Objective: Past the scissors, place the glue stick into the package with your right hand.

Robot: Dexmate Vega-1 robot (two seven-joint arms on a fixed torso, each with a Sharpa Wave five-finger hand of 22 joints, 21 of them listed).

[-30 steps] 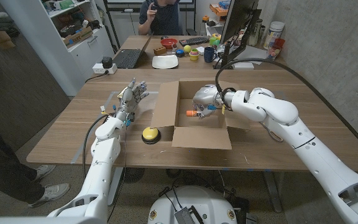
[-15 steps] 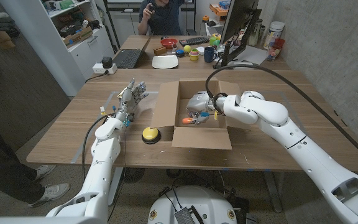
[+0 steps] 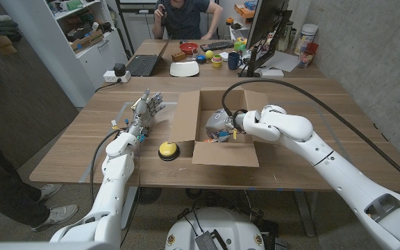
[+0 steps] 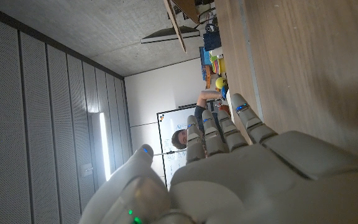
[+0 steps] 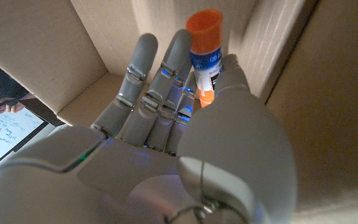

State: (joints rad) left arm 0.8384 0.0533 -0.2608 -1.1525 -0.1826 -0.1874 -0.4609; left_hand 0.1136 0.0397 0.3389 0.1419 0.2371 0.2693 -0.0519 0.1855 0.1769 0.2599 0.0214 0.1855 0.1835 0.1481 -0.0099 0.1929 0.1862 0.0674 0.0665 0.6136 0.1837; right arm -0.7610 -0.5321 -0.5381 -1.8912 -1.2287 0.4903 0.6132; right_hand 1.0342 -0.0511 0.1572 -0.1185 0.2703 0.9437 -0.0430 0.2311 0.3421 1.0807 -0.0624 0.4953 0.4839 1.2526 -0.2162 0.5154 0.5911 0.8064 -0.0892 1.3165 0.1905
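Right hand is down inside the open cardboard box, gripping the glue stick between thumb and fingers. Stick lies along the fingers, orange cap toward the fingertips, pointing at the box's inner wall; blue-and-white label shows just under the cap.

Left hand is upright over the wooden tabletop, well left of the box, fingers apart, holding nothing.

A yellow button sits on the tabletop just beside the box's left flap. Behind the tabletop is a desk with a laptop and a white bowl; a person sits behind it.
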